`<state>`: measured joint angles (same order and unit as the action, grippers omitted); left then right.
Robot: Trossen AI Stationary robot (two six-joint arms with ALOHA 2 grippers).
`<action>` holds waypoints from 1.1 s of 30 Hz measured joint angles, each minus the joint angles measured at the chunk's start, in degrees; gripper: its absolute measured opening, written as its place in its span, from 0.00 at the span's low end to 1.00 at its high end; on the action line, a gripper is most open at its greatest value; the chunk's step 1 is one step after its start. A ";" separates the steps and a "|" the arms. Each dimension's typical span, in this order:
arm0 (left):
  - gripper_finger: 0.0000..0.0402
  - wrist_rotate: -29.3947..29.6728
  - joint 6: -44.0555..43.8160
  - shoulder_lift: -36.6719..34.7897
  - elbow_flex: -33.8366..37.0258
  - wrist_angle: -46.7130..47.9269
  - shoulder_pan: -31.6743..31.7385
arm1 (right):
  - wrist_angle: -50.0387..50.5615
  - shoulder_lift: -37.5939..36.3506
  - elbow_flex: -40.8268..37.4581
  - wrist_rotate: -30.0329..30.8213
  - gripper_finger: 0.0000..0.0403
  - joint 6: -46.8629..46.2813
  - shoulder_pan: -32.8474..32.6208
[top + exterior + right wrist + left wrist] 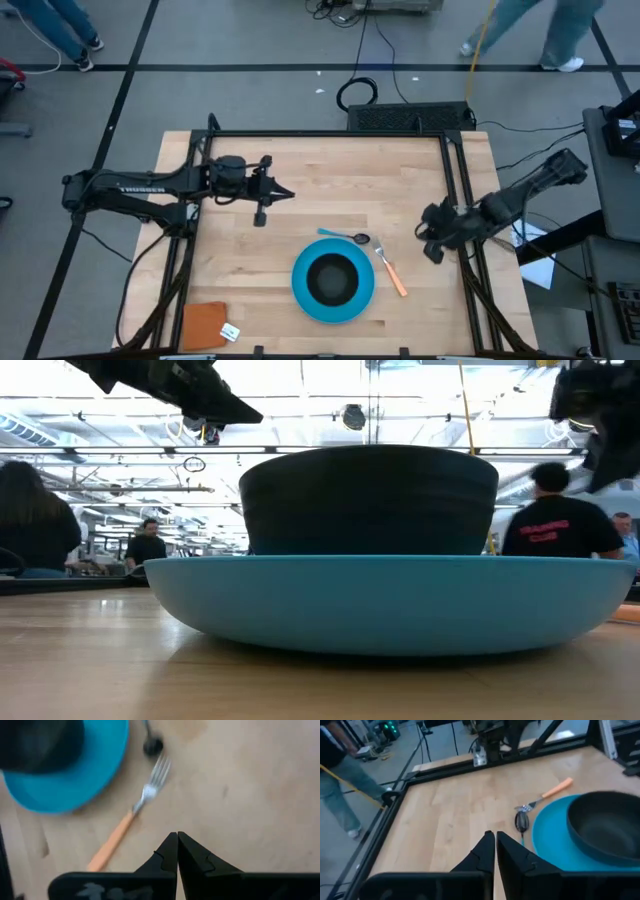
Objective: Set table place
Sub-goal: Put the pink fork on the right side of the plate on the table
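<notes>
Filling the low view, one round bright-blue plate (380, 605) carries one black bowl (368, 500) near the table's (330, 180) front edge. One orange-handled fork (391, 272) and one teal-handled spoon (345, 237) lie just beside it. Left gripper (286, 195) and right gripper (433, 250) hover, jaws closed, empty.

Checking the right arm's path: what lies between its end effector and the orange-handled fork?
Only bare light-wood table. The high view shows nothing between the right end effector and the orange-handled metal fork.
</notes>
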<state>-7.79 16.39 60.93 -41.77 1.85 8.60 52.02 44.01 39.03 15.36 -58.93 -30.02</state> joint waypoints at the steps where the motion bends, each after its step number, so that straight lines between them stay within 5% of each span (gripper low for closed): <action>1: 0.06 0.60 0.03 0.02 0.05 0.27 0.00 | -0.55 1.52 0.00 -0.79 0.00 -2.24 -0.97; 10: 0.06 2.86 3.90 -0.89 0.05 -0.20 1.81 | -11.38 10.96 0.00 -0.18 0.00 -14.11 -8.91; 24: 0.06 0.30 5.60 -0.59 0.07 0.32 2.75 | -24.56 24.93 0.00 -4.29 0.01 -24.83 -9.01; 33: 0.06 0.28 9.28 -0.59 0.07 2.06 2.75 | -26.78 27.44 -0.02 -9.77 0.25 -27.53 -3.60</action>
<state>-7.51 25.67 60.34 -41.69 3.90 11.35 25.24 71.45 39.00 5.59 -86.46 -33.62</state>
